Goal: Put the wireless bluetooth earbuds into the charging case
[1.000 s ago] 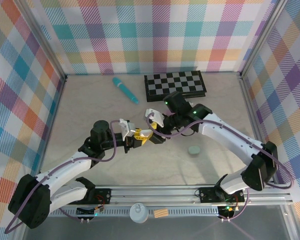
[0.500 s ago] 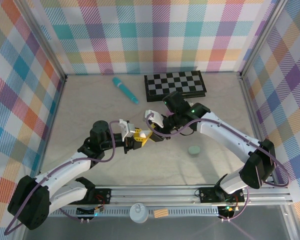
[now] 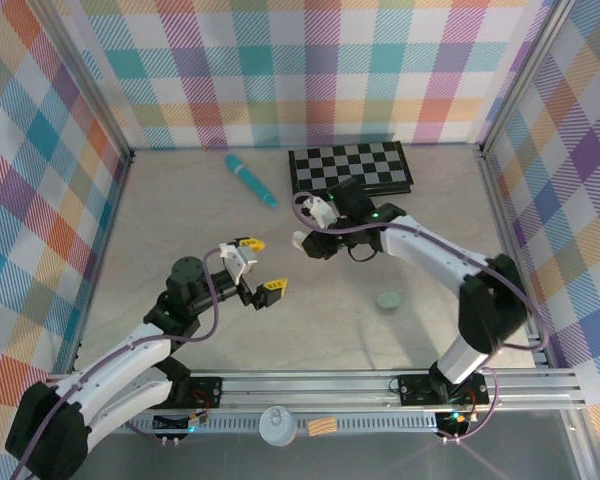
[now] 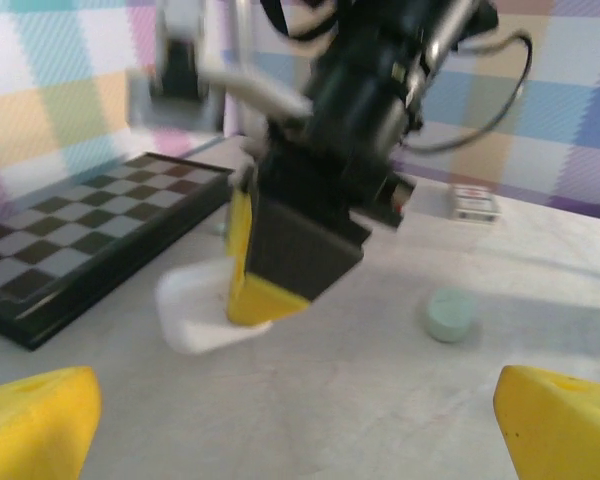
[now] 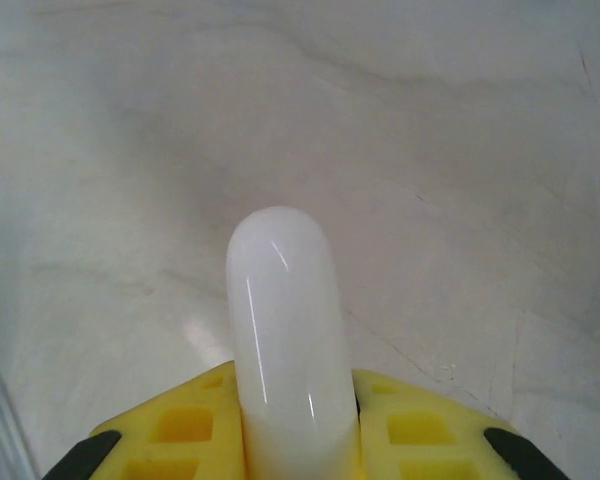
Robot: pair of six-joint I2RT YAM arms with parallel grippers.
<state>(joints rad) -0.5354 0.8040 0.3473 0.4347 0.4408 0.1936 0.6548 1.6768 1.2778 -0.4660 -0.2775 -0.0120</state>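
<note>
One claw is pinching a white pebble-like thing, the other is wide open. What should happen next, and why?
Probably set the white case down on the table and hold it steady. The right gripper is shut on it, it looks closed, and the left gripper stands open and apart, free to lift the lid.

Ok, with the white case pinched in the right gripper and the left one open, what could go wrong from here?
1. The right gripper grips the white case by one end; most of its smooth, rounded body sticks out past the fingers, so it may slip or pivot.
2. The left gripper stands open and apart, so nothing backs that grip; a dropped case could roll across the table.
</note>
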